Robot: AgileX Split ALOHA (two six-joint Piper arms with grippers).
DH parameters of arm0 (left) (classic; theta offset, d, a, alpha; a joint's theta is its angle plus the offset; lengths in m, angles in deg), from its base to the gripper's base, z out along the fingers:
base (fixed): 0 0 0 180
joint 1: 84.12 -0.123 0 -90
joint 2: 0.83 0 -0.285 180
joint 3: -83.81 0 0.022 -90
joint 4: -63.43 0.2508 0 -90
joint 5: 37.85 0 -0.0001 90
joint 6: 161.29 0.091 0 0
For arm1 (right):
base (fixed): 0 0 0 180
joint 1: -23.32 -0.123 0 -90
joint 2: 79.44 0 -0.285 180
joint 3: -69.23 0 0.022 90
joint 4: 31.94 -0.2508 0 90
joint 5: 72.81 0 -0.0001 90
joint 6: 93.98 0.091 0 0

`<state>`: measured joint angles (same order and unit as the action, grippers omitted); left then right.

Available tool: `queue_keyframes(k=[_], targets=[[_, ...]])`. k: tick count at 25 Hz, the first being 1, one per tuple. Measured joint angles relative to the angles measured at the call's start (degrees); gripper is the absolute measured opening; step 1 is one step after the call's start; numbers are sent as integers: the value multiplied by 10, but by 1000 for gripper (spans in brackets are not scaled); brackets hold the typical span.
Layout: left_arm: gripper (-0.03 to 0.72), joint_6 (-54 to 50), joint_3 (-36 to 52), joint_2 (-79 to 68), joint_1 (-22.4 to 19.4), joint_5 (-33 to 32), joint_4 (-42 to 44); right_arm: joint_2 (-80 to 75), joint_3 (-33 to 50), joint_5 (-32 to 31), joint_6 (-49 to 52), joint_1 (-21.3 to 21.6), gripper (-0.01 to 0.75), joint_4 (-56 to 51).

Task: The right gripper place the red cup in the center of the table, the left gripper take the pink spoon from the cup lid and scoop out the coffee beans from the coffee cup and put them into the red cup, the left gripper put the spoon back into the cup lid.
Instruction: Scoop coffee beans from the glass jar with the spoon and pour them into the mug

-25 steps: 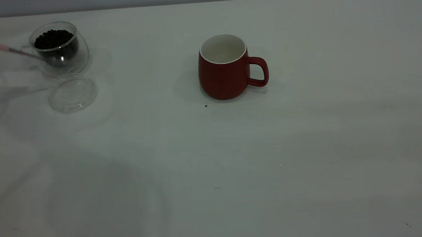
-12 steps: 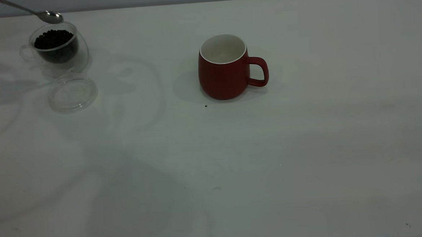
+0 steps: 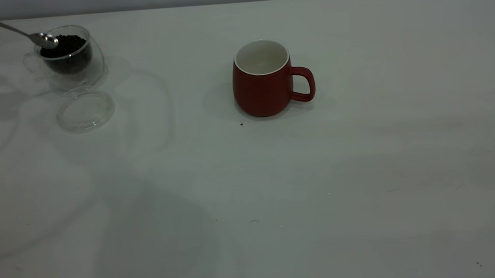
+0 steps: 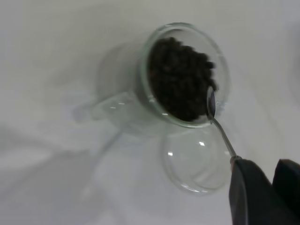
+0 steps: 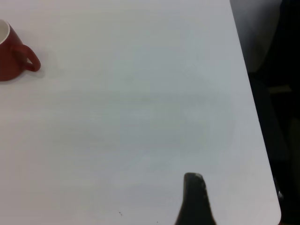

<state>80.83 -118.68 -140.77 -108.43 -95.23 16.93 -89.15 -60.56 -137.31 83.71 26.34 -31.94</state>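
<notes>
The black left hand [image 4: 262, 187] clenches the pink-handled metal spoon [image 3: 44, 39], bowl just above the dark beans [image 3: 66, 41] in the clear glass cup [image 3: 72, 65], at the white table's [image 3: 317, 173] ten o'clock. The dark-red ceramic mug [image 3: 263, 86] stands near centre; the right hand's state is unclear.

The right wrist view looks across a broad bare stretch of the white table [image 5: 140, 108], whose edge runs past a dark area beyond the tabletop. The red cup [image 5: 10, 58] stands upright far from the camera, cut off by the picture's border so that only part of its dark-red body, a strip of white rim and its loop handle show. Of the right gripper [image 5: 194, 199] a single black fingertip shows close to the camera above the table, well apart from the cup, and how its jaws stand cannot be told.
</notes>
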Motion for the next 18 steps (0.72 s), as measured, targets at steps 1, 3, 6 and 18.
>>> queue_keyframes(k=[1,3,6,18], targets=[[119,6,0,-4,0,6,-1,0,0,0,0,0,591,0],[119,20,0,-15,0,13,-8,0,0,0,0,0,591,0],[119,38,0,-27,0,22,-31,0,0,0,0,0,591,0],[119,21,0,-63,-9,-6,-86,0,0,0,1,0,591,0]])
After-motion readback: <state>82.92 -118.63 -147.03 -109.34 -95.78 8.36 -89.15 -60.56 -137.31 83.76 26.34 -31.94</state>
